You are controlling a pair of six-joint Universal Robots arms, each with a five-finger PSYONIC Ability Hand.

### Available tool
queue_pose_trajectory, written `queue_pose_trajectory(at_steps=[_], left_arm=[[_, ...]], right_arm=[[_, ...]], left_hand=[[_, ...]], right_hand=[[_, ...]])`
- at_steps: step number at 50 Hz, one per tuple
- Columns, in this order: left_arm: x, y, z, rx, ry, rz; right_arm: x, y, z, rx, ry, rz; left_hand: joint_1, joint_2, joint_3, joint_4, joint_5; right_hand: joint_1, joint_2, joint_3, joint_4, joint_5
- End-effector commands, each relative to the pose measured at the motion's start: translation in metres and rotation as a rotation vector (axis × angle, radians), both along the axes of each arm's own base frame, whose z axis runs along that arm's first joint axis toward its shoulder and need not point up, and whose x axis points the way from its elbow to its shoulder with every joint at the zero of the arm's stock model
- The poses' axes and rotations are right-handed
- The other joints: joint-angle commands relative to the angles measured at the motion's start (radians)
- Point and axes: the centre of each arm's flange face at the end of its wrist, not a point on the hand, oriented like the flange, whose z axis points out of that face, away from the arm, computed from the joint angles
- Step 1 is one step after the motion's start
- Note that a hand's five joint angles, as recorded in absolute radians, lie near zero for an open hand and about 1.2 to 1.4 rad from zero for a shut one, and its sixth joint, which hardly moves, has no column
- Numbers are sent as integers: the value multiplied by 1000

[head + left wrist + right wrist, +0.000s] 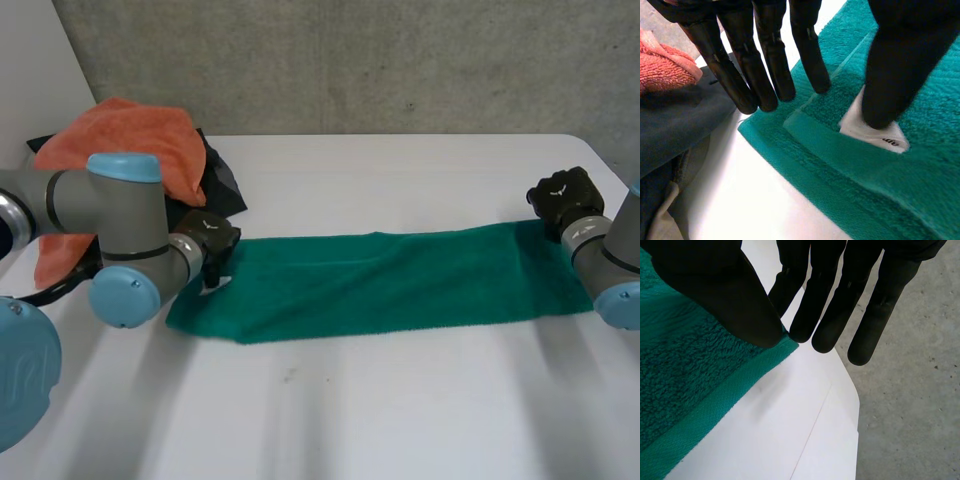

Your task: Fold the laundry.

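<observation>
Finds green towel point(390, 285) laid flat as a folded strip across counter point(400, 400) from 9 to 3 o'clock, left hand point(208, 240) thumb on white label point(872, 132) at 9, right hand point(566, 198) thumb on 3 o'clock corner, fingers point(767, 75) straight, apart, clamping nothing, probably squaring ends for next fold.

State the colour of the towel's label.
White; the label shows best in the left wrist view.

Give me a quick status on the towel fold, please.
Left robot hand open, thumb on label. Right robot hand nearly closed, thumb on corner. Green towel flat, folded. Dark cloth beside it.
</observation>
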Motion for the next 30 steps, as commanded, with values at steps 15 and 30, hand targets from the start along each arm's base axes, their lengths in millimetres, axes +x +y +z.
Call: queue_pose_trajectory(at_steps=[15, 30], left_arm=[[6, -19, 23, -137, 33, 76], [2, 18, 13, 27, 2, 29]], right_arm=[[2, -1, 1, -8, -4, 4], [1, 0, -3, 2, 0, 3]], left_hand=[[473, 490, 509, 506, 513], [-202, -185, -166, -169, -162]], right_hand=[[265, 218, 206, 200, 205], [265, 218, 206, 200, 205]])
